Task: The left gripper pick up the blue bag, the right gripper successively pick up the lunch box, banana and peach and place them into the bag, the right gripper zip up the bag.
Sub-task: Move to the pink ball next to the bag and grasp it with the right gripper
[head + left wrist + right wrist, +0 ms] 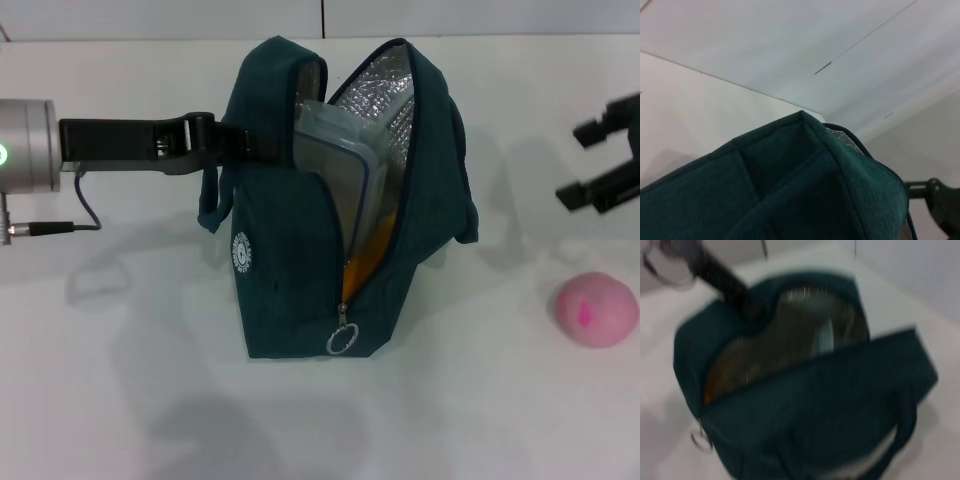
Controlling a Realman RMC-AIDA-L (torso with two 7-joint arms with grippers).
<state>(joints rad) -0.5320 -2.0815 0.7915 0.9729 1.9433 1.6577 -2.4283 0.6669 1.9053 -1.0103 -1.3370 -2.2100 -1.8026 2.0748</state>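
The blue bag stands open mid-table, its silver lining showing. Inside it the lunch box stands on edge, with a yellow strip of the banana beside it. My left gripper reaches in from the left and is shut on the bag's left wall near the opening. The pink peach lies on the table to the bag's right. Above the peach, my right gripper hovers open and empty, away from the bag. The right wrist view looks into the bag and at the lunch box.
The zipper's metal ring hangs at the bag's near end. A cable trails from the left arm. The white table ends at a back wall.
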